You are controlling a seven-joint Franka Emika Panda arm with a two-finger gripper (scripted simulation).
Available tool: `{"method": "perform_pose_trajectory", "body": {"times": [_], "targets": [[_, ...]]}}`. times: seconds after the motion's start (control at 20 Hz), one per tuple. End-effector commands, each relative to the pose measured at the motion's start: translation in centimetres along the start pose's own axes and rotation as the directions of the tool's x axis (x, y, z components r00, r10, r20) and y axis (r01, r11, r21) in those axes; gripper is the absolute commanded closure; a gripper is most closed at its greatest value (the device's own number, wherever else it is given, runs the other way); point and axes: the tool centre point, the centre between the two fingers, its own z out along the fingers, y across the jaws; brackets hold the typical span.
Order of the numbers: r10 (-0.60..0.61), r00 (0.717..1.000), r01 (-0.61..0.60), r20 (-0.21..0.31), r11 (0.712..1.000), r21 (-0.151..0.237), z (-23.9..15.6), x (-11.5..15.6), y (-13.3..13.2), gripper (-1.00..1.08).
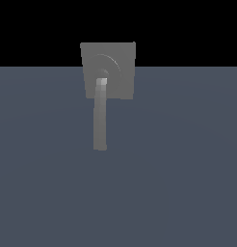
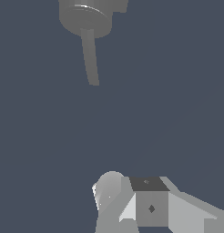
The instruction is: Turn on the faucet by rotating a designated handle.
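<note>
In the upper centre of the exterior frame the faucet [image 1: 109,70] carries its handle [image 1: 99,118] pointing straight down the frame, long axis near vertical, while the gripper [image 2: 132,205] is outside that frame.

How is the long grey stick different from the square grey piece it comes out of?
The handle is long, slim and slightly curved; the plate is flat and square. The handle reaches far out past the plate, while the plate stays at the back and carries a raised round ring. Both are the same plain matte grey.
</note>
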Motion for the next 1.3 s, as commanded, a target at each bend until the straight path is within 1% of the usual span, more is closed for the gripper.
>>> {"method": "perform_pose_trajectory", "body": {"times": [0.0, 0.5, 0.7, 0.8, 0.9, 1.05, 1.15, 1.25], "targets": [[0.000, 1.000, 0.000, 0.000, 1.000, 0.000, 0.0, 0.0, 0.0, 1.08], [-0.046, 0.998, 0.046, -0.031, 0.999, -0.003, -0.9, 0.6, -1.4, 1.08], [-0.046, 0.998, 0.046, -0.032, 0.999, -0.003, -0.9, 0.6, -1.5, 1.08], [-0.051, 0.998, 0.050, -0.035, 0.999, -0.010, -0.9, 0.6, -1.4, 1.08], [-0.063, 0.997, 0.062, -0.045, 0.998, -0.027, -1.1, 0.6, -1.4, 1.08], [-0.091, 0.994, 0.086, -0.065, 0.994, -0.067, -1.5, 0.7, -1.3, 1.08], [-0.116, 0.990, 0.107, -0.081, 0.989, -0.104, -1.9, 0.8, -1.2, 1.08], [-0.148, 0.984, 0.132, -0.099, 0.980, -0.151, -2.5, 0.9, -1.1, 1.08]]}}
